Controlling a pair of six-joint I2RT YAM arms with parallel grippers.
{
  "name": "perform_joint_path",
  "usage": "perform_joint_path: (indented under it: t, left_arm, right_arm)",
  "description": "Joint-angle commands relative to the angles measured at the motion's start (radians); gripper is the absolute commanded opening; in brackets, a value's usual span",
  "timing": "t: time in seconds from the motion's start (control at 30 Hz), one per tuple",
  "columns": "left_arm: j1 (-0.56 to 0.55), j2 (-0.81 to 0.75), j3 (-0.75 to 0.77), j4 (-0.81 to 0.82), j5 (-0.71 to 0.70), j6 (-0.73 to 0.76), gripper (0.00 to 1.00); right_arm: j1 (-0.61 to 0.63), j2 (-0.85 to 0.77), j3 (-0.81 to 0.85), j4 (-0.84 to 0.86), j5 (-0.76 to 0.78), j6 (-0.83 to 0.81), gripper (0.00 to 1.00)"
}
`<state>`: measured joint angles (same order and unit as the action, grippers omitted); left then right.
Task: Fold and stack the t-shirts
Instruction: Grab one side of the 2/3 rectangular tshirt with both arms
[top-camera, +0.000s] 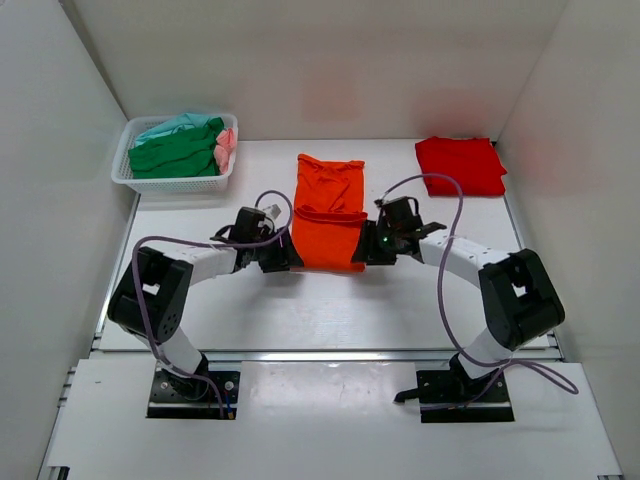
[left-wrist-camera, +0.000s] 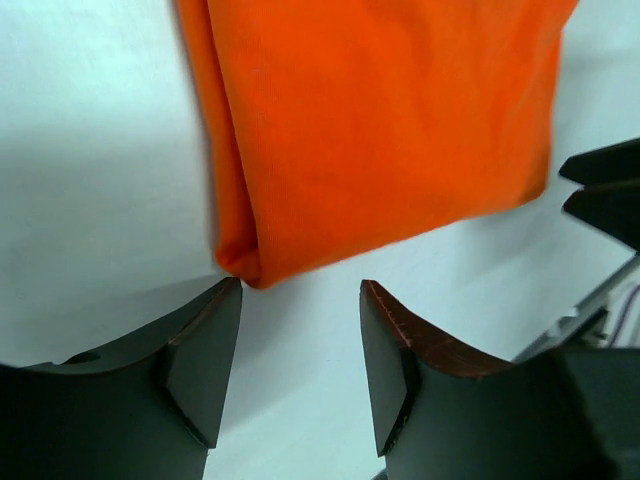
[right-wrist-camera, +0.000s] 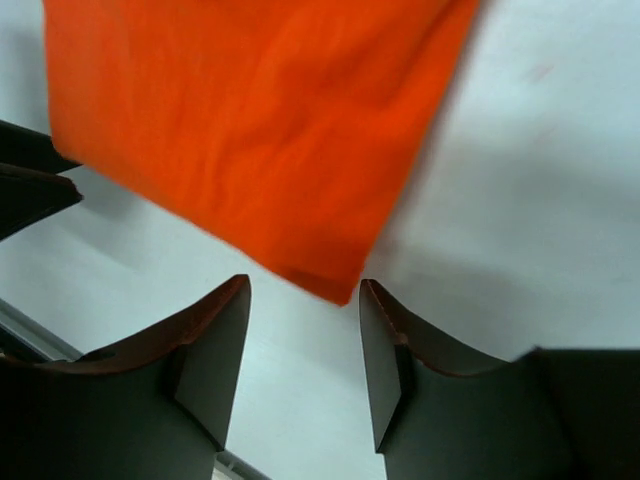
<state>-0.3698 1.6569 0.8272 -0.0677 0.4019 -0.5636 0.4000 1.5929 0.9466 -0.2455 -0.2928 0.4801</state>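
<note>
While basket (top-camera: 172, 185) holds green, teal, pink tees (top-camera: 175, 155), orange tee (top-camera: 329, 210) lies outside.

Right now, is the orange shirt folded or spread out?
Folded, at least partly: the orange t-shirt is a narrow strip, its near half doubled over, layered edges visible at one corner.

The 2 wrist views cut the bright orange cotton t-shirt (left-wrist-camera: 380, 120) off at the top edge, and at a side edge each clips the other arm: the right arm's black fingers (left-wrist-camera: 612, 165), the left arm's black fingers (right-wrist-camera: 30, 198). In the white plastic mesh basket (top-camera: 122, 178), the green cotton t-shirt (top-camera: 175, 155) hides most of the teal t-shirt (top-camera: 180, 125) and pink t-shirt (top-camera: 227, 145).
</note>
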Motion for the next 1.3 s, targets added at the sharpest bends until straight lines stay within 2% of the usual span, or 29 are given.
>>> perform_joint_path:
  t: [0.0,0.27,0.47,0.53,0.7,0.77,0.8,0.83,0.87,0.9,0.97,1.03,1.27]
  left_arm:
    - [-0.047,-0.071,-0.059,0.129,-0.138,-0.036,0.61]
    - [-0.09,-0.097,-0.103,0.219,-0.313,-0.102,0.62]
    - [-0.107,-0.01,-0.066,0.236,-0.285,-0.116,0.59]
    - [-0.118,0.004,-0.069,0.22,-0.255,-0.137,0.6]
    - [-0.159,-0.046,-0.143,0.256,-0.311,-0.17,0.61]
    - [-0.15,-0.034,-0.143,0.278,-0.292,-0.179,0.53]
    - [-0.149,-0.023,-0.139,0.276,-0.287,-0.177,0.38]
    - [-0.15,-0.017,-0.129,0.278,-0.282,-0.173,0.13]
    - [-0.146,-0.017,-0.12,0.261,-0.272,-0.167,0.04]
    - [-0.146,-0.022,-0.117,0.255,-0.252,-0.154,0.0]
    - [-0.144,-0.064,-0.109,0.171,-0.222,-0.134,0.0]
    - [-0.159,-0.171,-0.144,0.116,-0.233,-0.105,0.0]
    - [-0.182,-0.373,-0.351,0.077,-0.195,-0.122,0.0]
  right_arm:
    - [0.06,-0.036,-0.038,0.095,0.096,0.098,0.46]
    - [0.091,-0.008,-0.081,0.133,0.121,0.164,0.46]
    - [0.097,0.012,-0.101,0.101,0.142,0.21,0.48]
    - [0.111,-0.016,-0.138,0.101,0.176,0.247,0.49]
    - [0.097,-0.051,-0.233,0.224,0.129,0.267,0.49]
    - [0.088,-0.034,-0.223,0.233,0.115,0.247,0.44]
    - [0.086,-0.03,-0.223,0.239,0.112,0.241,0.38]
    - [0.076,-0.024,-0.217,0.236,0.107,0.224,0.11]
    - [0.068,-0.019,-0.212,0.233,0.086,0.218,0.0]
    - [0.066,-0.03,-0.207,0.223,0.074,0.207,0.0]
    - [0.089,-0.092,-0.158,0.137,0.105,0.183,0.0]
    - [0.153,-0.175,-0.158,0.051,0.156,0.167,0.0]
    - [0.239,-0.428,-0.377,0.044,0.167,0.264,0.0]
